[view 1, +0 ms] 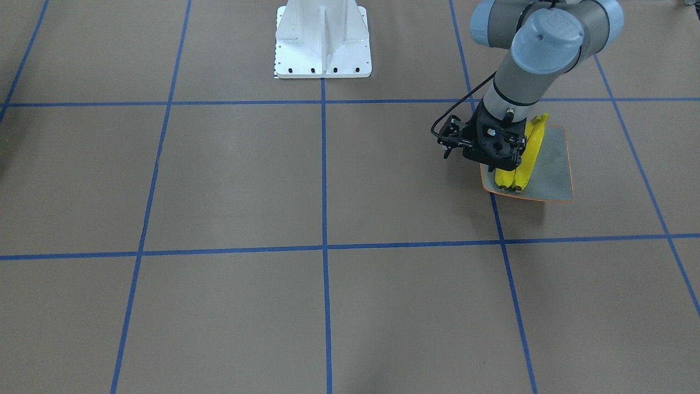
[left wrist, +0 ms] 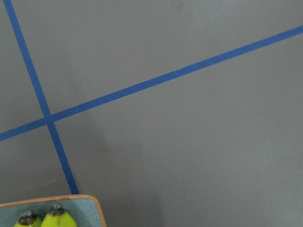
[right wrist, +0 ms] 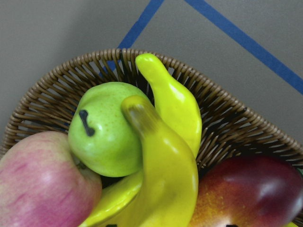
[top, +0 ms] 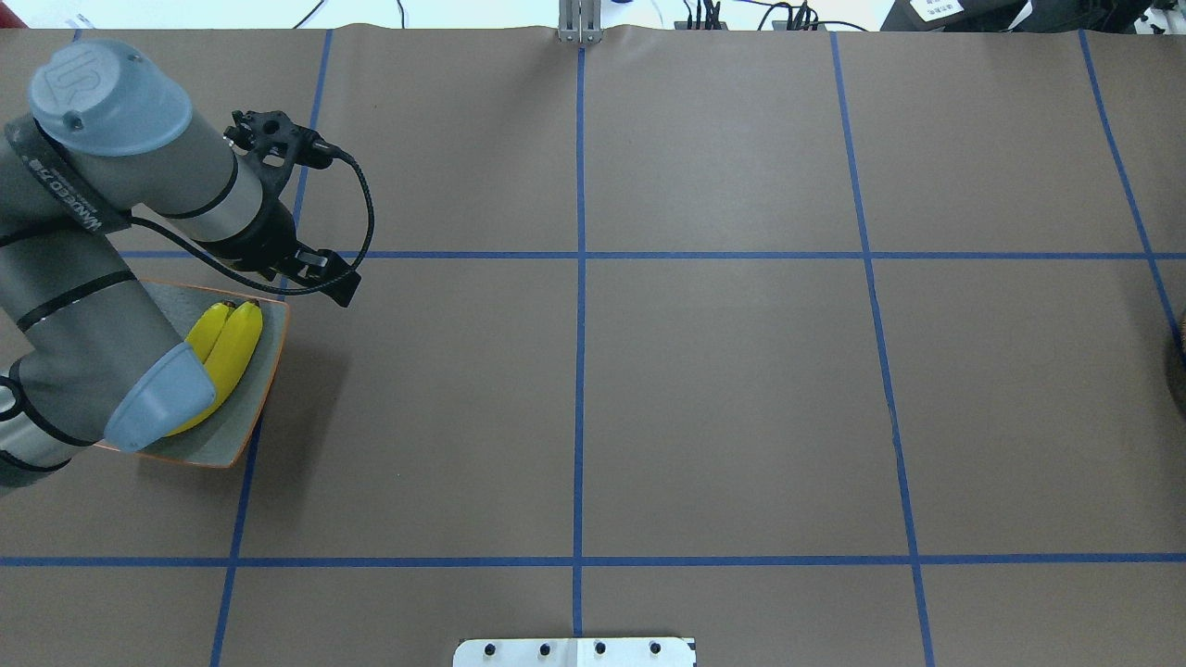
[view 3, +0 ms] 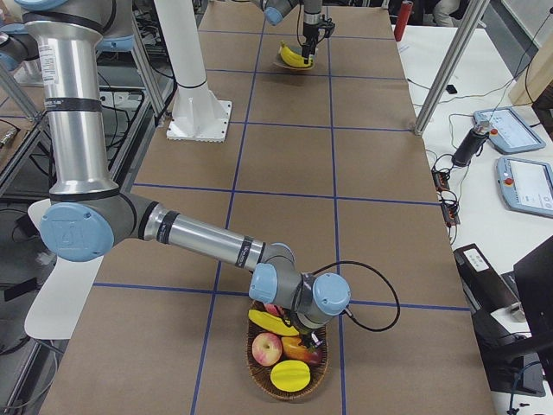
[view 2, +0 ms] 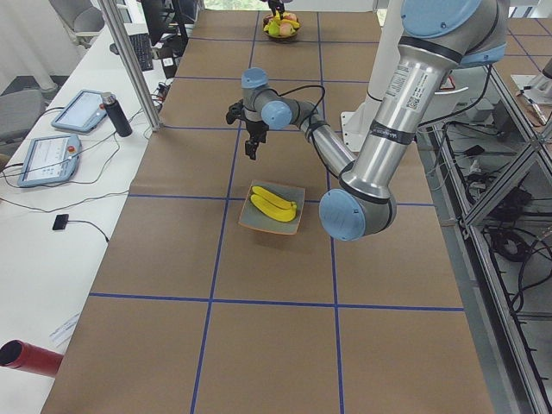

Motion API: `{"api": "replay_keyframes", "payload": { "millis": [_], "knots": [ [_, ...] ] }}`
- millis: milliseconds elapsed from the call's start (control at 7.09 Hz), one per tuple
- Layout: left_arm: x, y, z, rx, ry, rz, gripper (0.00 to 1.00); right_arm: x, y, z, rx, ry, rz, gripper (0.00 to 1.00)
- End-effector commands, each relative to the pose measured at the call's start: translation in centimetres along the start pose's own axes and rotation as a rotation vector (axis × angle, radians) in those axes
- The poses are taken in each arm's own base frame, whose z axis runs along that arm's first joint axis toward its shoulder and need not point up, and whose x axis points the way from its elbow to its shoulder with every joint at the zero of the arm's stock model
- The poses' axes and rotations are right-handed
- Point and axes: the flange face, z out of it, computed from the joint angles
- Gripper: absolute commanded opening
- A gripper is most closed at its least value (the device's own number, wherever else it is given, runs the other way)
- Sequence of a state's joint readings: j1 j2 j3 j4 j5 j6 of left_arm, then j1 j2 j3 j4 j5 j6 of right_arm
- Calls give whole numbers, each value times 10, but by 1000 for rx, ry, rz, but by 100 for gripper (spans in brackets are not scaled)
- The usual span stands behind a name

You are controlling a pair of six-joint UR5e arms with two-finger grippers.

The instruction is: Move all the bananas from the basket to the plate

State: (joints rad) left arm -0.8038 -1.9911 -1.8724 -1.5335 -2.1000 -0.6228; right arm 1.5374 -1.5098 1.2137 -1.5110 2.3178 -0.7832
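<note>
Left fingers [view 2: 249,151] near plate [top: 248,409], 2 bananas [top: 232,347]

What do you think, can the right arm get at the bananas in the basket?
Probably yes. The right arm hangs just over the basket, and its wrist view shows two bananas lying on top, uncovered, though a green apple presses against them.

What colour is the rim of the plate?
Orange, a thin line around the grey-blue plate; shows best in the exterior front-facing view.
</note>
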Motion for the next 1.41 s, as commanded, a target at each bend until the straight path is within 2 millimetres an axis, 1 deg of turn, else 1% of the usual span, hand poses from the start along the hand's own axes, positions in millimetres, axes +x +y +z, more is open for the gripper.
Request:
{"api": "replay_keyframes", "payload": {
  "millis": [0,282,423,705,987,1128,1269],
  "knots": [
    [-1,-1,3,1,1,1,100,0,-2,4,-8,-5,12,80],
    [-2,-1,3,0,0,0,100,-4,-12,6,-14,-7,35,77],
    [-2,-1,3,0,0,0,100,-4,-12,7,-15,-8,36,77],
    [-2,-1,3,0,0,0,100,-3,-21,3,-13,-3,29,76],
    [-3,-2,6,1,0,1,100,-3,-18,8,-20,-10,34,75],
    [-5,-4,12,7,5,5,100,-2,-18,8,-21,-9,34,75],
    [-5,-5,12,9,7,7,100,-2,-18,8,-21,-9,34,72]
  ]
}}
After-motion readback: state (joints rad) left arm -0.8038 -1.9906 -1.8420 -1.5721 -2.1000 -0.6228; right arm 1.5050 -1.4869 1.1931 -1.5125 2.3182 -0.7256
